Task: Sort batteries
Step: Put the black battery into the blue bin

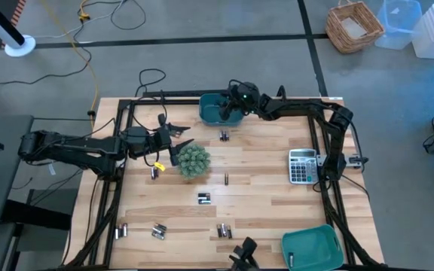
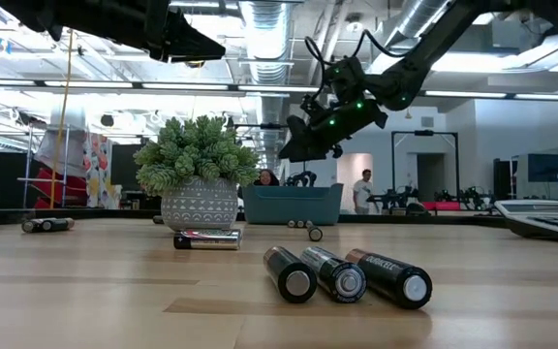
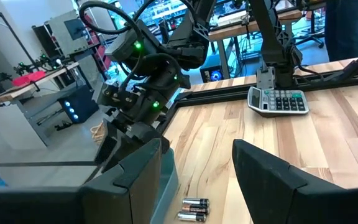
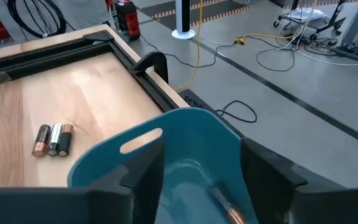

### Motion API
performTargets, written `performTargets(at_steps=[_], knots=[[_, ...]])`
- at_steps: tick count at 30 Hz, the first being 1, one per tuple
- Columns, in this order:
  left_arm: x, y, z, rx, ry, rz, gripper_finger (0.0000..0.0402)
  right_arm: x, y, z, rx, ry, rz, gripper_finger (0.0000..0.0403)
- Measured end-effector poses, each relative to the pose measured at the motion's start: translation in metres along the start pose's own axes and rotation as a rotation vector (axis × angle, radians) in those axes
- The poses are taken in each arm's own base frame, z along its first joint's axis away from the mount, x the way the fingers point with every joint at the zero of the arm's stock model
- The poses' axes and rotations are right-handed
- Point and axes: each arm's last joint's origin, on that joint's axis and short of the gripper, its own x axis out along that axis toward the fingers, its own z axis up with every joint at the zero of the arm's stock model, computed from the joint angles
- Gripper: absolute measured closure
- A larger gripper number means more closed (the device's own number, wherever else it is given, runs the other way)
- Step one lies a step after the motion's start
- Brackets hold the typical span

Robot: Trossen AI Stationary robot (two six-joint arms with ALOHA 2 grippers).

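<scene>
Many small cylindrical batteries [image 1: 155, 172] lie on their sides on the wooden table, in pairs and threes: near the far bin [image 1: 224, 135], by the plant, mid-table [image 1: 203, 198] and along the near edge [image 1: 158, 231], where a group of three also shows in the low view [image 2: 347, 274]. My right gripper [image 1: 228, 111] is open and empty above the far teal bin [image 1: 211, 105]. One battery [image 4: 225, 202] lies in that bin below its fingers. My left gripper [image 1: 181, 135] is open and empty, raised above the table just left of the plant.
A potted plant [image 1: 192, 160] stands mid-table beside my left gripper. A grey calculator [image 1: 302, 165] lies at the right edge. A second teal bin [image 1: 313, 247] at the near right corner holds a battery [image 1: 291, 260]. A small yellow tag [image 1: 159, 165] hangs from my left arm.
</scene>
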Motion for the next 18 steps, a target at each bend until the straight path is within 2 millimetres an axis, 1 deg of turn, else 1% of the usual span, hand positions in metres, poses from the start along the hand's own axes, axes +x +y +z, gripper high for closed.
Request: performTargets(at_steps=[2, 6, 13, 15, 18], knots=[[0.0, 0.0, 0.0, 0.0, 0.0, 0.0, 0.021, -0.005, 0.004, 0.006, -0.027, -0.01, 0.023, 0.017], [0.0, 0.0, 0.0, 0.001, 0.003, -0.001, 0.021, -0.022, 0.017, 0.022, -0.084, -0.016, 0.061, 0.0172], [0.0, 0.0, -0.001, 0.005, 0.006, -0.002, 0.021, -0.061, 0.05, 0.048, -0.16, -0.015, 0.144, 0.0177], [0.0, 0.0, -0.001, 0.004, 0.005, -0.002, 0.021, -0.07, 0.062, 0.046, -0.172, -0.012, 0.177, 0.0177], [0.0, 0.0, -0.001, -0.004, 0.008, -0.003, 0.021, -0.082, 0.081, 0.036, -0.179, 0.034, 0.232, 0.0177]])
